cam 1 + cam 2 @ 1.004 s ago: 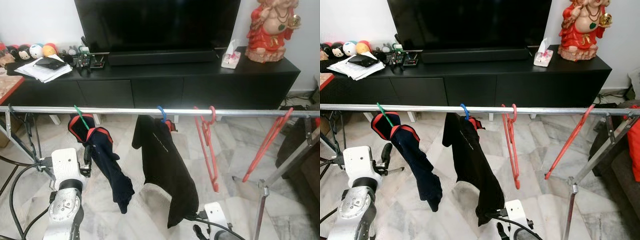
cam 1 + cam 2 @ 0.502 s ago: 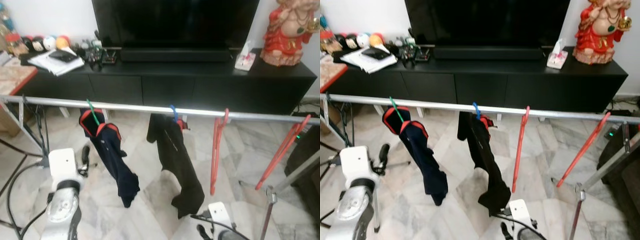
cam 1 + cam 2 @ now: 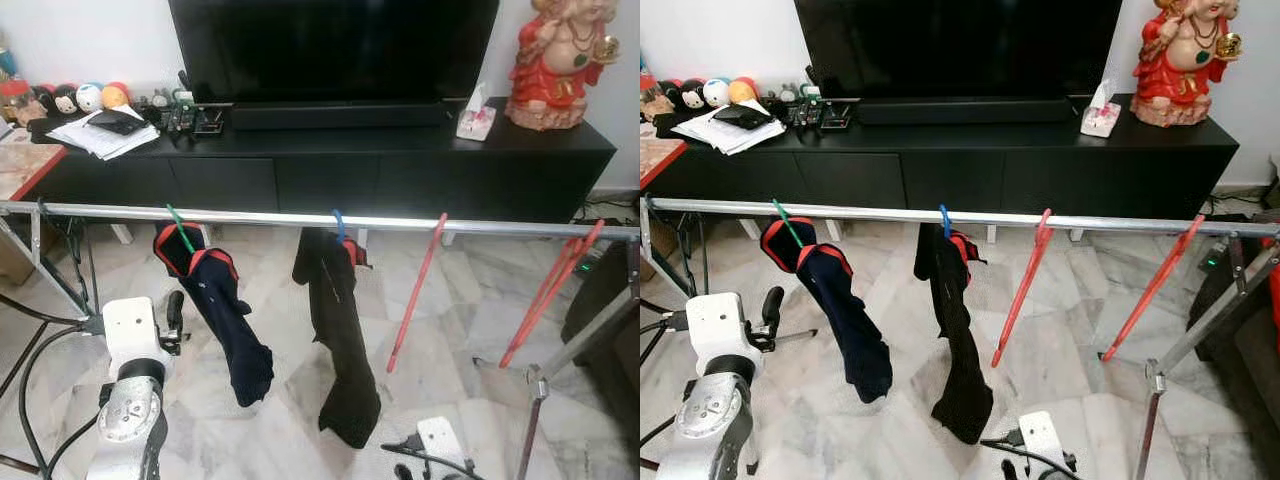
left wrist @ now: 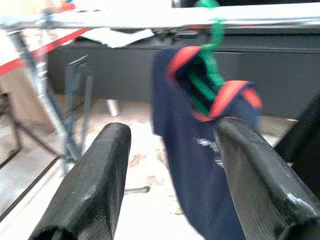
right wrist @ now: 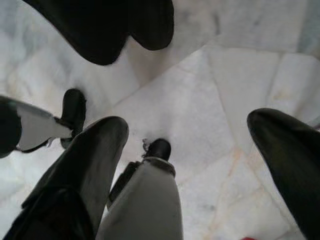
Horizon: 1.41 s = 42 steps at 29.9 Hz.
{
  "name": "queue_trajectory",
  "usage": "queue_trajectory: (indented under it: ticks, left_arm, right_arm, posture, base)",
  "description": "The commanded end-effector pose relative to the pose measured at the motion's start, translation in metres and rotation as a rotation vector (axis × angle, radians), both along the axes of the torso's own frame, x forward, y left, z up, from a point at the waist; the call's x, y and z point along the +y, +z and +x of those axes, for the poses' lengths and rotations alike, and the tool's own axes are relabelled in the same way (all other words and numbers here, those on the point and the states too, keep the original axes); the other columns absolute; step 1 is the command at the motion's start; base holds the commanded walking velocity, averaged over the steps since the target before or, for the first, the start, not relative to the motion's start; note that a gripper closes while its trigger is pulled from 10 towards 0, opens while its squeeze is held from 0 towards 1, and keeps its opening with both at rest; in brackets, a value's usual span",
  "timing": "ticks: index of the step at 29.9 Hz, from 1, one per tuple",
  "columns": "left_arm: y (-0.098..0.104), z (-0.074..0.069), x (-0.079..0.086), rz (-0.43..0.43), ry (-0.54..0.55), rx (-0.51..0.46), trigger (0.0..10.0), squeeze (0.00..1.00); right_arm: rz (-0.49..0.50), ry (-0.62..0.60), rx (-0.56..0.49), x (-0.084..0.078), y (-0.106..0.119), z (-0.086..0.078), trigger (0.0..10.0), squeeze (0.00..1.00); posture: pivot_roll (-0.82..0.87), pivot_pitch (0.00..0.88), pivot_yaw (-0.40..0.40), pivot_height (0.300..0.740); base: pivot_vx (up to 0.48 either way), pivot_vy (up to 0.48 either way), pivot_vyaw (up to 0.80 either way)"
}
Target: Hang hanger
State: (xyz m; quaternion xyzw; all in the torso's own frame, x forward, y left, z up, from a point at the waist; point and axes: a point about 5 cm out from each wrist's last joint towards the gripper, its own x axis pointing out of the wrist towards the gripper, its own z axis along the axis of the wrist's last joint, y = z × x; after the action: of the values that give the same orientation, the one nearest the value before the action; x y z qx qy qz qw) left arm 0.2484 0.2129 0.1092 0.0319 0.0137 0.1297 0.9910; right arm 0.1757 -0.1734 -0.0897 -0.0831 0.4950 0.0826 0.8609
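Right gripper point(image 5: 185, 165): in the eye views the arm's white wrist block and part of a black finger show at the bottom edge; the fingers are cut off there.
Left gripper point(image 4: 170, 170): in the left wrist view both fingers run off the lower edge.
Green hanger point(image 4: 212, 55): blurred, its frame mostly hidden inside the navy shirt point(image 3: 225, 315).
Blue hanger point(image 3: 338, 226): only the hook shows above the black garment point(image 3: 340, 340).
Far red hanger point(image 3: 550, 295): lower end too thin to make out.
Rail point(image 3: 300, 217): both ends cut off.
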Motion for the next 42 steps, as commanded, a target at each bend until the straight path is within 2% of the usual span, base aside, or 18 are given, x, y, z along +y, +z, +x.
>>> queue_trajectory:
  ticks: [1,16,22,26,34,36,39,42]
  left_arm:
    - [-0.003,-0.002,0.004,0.005,0.011,0.022,10.0,0.0]
    - [-0.003,-0.002,0.003,0.007,0.001,0.027,10.0,0.0]
    - [-0.005,-0.003,-0.004,0.003,-0.051,0.042,10.0,0.0]
    - [-0.011,-0.003,-0.01,0.017,-0.114,0.096,10.0,0.0]
    - [-0.011,-0.003,-0.011,0.018,-0.11,0.1,10.0,0.0]
    - [-0.021,0.006,-0.01,-0.037,-0.122,0.245,10.0,0.0]
    - [-0.03,0.01,-0.014,-0.085,-0.206,0.367,10.0,0.0]
    - [-0.033,0.012,-0.013,-0.09,-0.231,0.409,10.0,0.0]
  right_arm:
    - [0.006,0.011,-0.012,0.005,0.001,0.003,10.0,0.0]
    - [0.022,0.009,-0.008,0.008,0.002,0.005,10.0,0.0]
    - [0.016,0.012,-0.006,0.005,0.002,0.005,10.0,0.0]
    - [0.012,0.014,-0.004,0.004,0.002,0.005,10.0,0.0]
    - [0.012,0.015,-0.004,0.004,0.002,0.005,10.0,0.0]
    - [0.015,0.021,-0.005,0.009,0.002,0.005,10.0,0.0]
    - [0.015,0.028,-0.007,0.011,0.002,0.006,10.0,0.0]
    - [0.016,0.028,-0.009,0.012,0.002,0.006,10.0,0.0]
  posture:
    - [-0.08,0.0,0.017,0.74]
    - [-0.08,0.0,0.016,0.74]
    - [-0.08,0.0,0.015,0.74]
    - [-0.08,0.0,0.014,0.74]
    - [-0.08,0.0,0.015,0.74]
    - [-0.07,0.0,0.011,0.74]
    - [-0.07,0.0,0.01,0.74]
    - [-0.07,0.0,0.01,0.74]
  base:
    - [0.266,0.0,0.8]
    - [0.284,0.0,0.05]
    - [0.0,0.0,0.0]
    - [0.0,0.0,0.0]
    - [0.0,0.0,0.0]
    - [0.0,0.0,0.0]
    - [0.0,0.0,0.0]
    - [0.0,0.0,0.0]
